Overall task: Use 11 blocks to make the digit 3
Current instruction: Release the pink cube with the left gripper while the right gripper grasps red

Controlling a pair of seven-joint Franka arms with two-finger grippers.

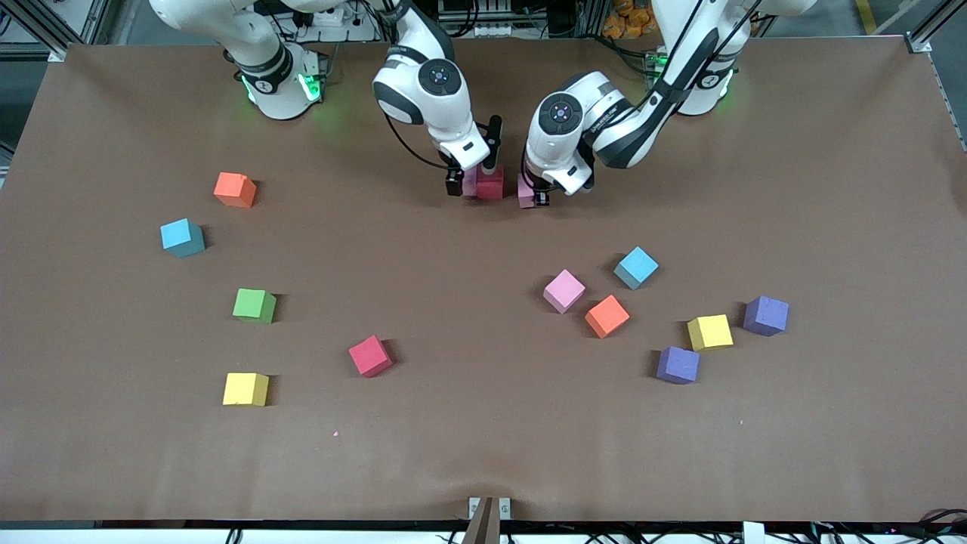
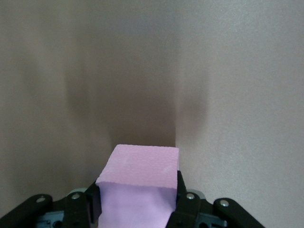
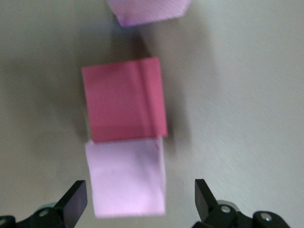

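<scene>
Left gripper (image 1: 538,198) is clamping a pink block (image 2: 140,176) beside the red block (image 1: 490,183); right gripper (image 1: 474,170) is hanging wide open, empty, over the started row. Scattered blocks are awaiting placement.

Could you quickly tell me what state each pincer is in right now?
Left pincer: shut on a pink block.
Right pincer: open, holding nothing, over the pink-and-red pair.

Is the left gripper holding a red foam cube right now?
No: in the left wrist view the left gripper is shut on a pink foam cube, one finger against each side of it.
</scene>
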